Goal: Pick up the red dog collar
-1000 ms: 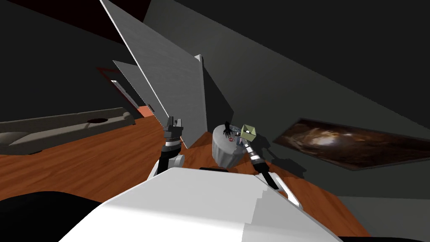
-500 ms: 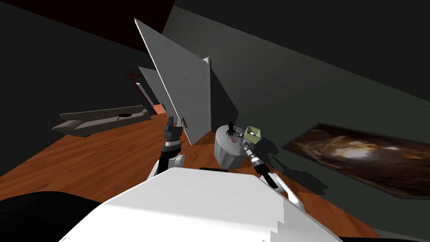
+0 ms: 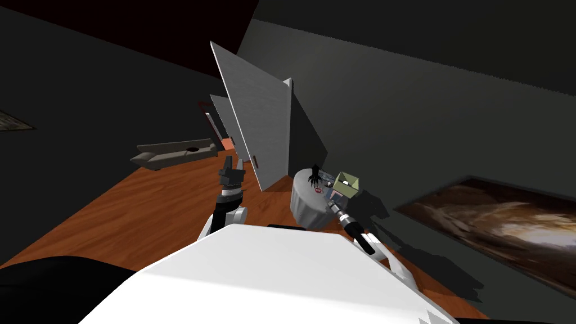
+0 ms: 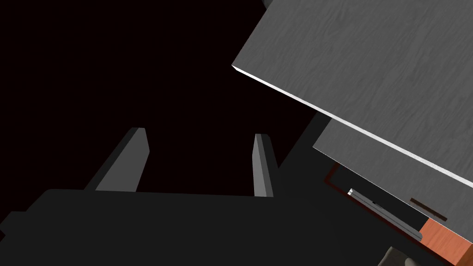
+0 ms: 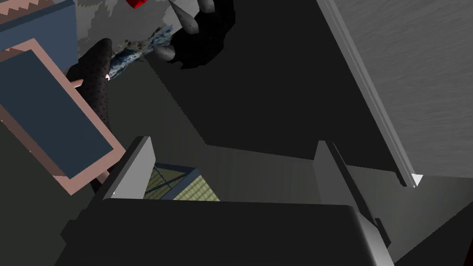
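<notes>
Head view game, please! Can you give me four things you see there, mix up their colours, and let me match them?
Things:
1. dog collar
2. floor
3. box
4. sofa

Colours:
A. olive green
B. dark grey
C. red
D. orange-brown

Pairs: 1-C, 2-D, 3-A, 4-B
</notes>
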Available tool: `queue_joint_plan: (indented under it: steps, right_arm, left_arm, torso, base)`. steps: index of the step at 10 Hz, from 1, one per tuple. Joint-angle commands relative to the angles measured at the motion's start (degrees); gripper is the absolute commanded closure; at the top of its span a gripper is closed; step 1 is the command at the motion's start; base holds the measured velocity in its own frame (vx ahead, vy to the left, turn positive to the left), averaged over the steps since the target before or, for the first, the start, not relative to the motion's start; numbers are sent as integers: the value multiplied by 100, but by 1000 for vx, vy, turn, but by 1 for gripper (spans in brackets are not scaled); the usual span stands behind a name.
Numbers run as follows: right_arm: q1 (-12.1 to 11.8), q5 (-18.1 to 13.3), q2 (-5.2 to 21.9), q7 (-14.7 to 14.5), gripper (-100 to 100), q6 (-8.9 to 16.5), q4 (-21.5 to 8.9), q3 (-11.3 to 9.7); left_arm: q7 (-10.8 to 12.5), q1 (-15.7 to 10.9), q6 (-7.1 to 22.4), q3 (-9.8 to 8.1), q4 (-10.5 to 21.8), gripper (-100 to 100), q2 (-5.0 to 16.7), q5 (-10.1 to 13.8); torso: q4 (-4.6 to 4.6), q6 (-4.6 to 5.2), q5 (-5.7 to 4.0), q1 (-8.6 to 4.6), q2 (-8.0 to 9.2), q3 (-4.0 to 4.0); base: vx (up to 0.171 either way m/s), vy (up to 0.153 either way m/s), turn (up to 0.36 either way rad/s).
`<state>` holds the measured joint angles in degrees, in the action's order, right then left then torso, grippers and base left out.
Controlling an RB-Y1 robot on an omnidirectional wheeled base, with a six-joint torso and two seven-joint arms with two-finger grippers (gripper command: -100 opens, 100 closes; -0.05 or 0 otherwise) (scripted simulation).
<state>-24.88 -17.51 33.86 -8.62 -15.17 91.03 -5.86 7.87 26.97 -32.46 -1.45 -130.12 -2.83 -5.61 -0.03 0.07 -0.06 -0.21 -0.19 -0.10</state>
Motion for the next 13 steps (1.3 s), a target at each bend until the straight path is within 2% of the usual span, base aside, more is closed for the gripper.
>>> queue_joint_plan:
  steps: [1,2,3,4,6,8,9,10,11,12,13]
  right_arm:
    - [25,-65,232,18,-100,-8,-286,-104]
    - [25,-65,232,18,-100,-8,-367,-104]
    - [69,-122,427,41,-100,30,-532,-214]
    - [69,-122,427,41,-100,30,-617,-214]
    - [157,-224,793,97,-100,93,-1039,-443]
    - [157,-224,804,97,-100,93,-1106,-443]
    - [200,-270,985,129,-100,117,-1338,-561]
    - [200,-270,985,129,-100,117,-1343,-561]
    - [243,-312,1157,164,-100,136,-1568,-681]
    - [243,-312,1157,164,-100,136,-1573,-681]
    - [284,-350,1321,201,-100,150,-1793,-802]
  left_arm:
    - [0,0,0,0,0,0,0,0]
    - [0,-1,0,1,0,0,0,0]
    - [0,0,0,0,0,0,0,0]
    - [0,0,0,0,0,0,0,0]
    - [0,0,0,0,0,0,0,0]
    - [0,1,0,0,0,0,0,0]
    - [0,1,0,0,0,0,0,0]
    - [0,0,0,0,0,0,0,0]
    - [0,1,0,0,0,0,0,0]
    - [0,0,0,0,0,0,0,0]
    - [0,1,0,0,0,0,0,0]
  torso:
    - [0,0,0,0,0,0]
    - [0,-5,1,3,-2,-1]
    - [-1,2,1,4,-4,-2]
    - [-1,-4,1,6,-7,-4]
    - [-2,-4,2,8,-11,-6]
    - [-3,1,1,8,-13,-8]
    - [-2,2,2,9,-12,-7]
    - [-2,-4,3,12,-14,-8]
    - [-3,1,3,11,-15,-8]
    - [-3,-2,3,13,-18,-10]
    - [-4,1,3,12,-18,-10]
  base:
    - [-19,-7,261]
    - [-9,-9,104]
    - [-6,0,198]
    - [-2,-3,122]
    - [5,6,277]
    - [8,0,48]
    - [9,15,205]
    - [13,8,118]
    - [21,15,171]
    - [21,9,116]
    - [31,15,200]
